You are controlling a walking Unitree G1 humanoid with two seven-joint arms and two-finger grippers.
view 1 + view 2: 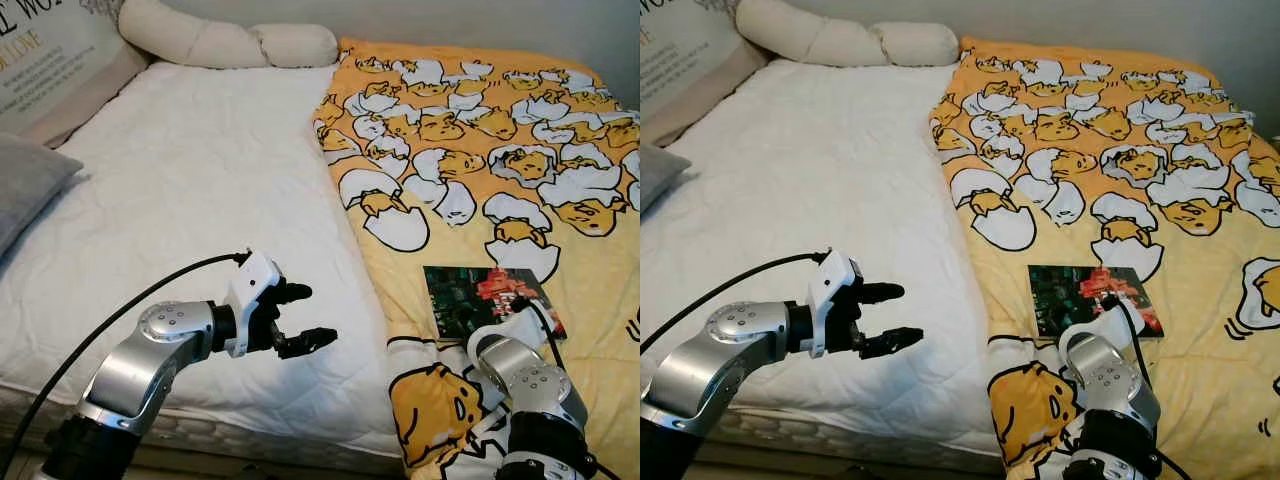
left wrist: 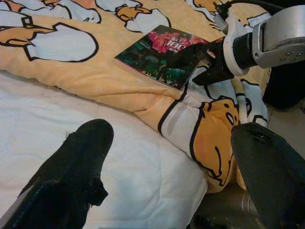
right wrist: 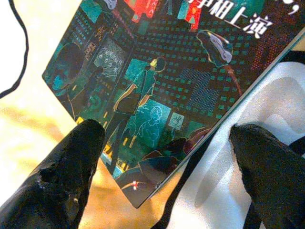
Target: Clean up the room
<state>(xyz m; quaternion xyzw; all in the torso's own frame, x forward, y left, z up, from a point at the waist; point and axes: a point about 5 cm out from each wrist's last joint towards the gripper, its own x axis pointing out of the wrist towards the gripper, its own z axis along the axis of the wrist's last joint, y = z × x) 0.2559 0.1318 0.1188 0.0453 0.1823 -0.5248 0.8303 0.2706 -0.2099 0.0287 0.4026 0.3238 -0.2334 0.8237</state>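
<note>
Right gripper [image 3: 162, 157] fingers apart, either side of book [image 1: 487, 300] corner — not squeezed yet. Book lies flat on yellow blanket [image 1: 480, 130]. Left gripper [image 1: 300, 318] apart, empty, over white mattress [image 1: 200, 170]. Tidying barely begun — book not lifted.

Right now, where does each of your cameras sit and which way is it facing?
Left eye view: on the head, looking forward and down at the bed; left gripper over the white mattress, right arm by the book.
Right eye view: same head, same scene, shifted sideways.
Left wrist view: along the left gripper's open fingers, toward the book and right gripper.
Right wrist view: along the right gripper's open fingers, close over the book's corner.
All four share the book on the yellow blanket.
</note>
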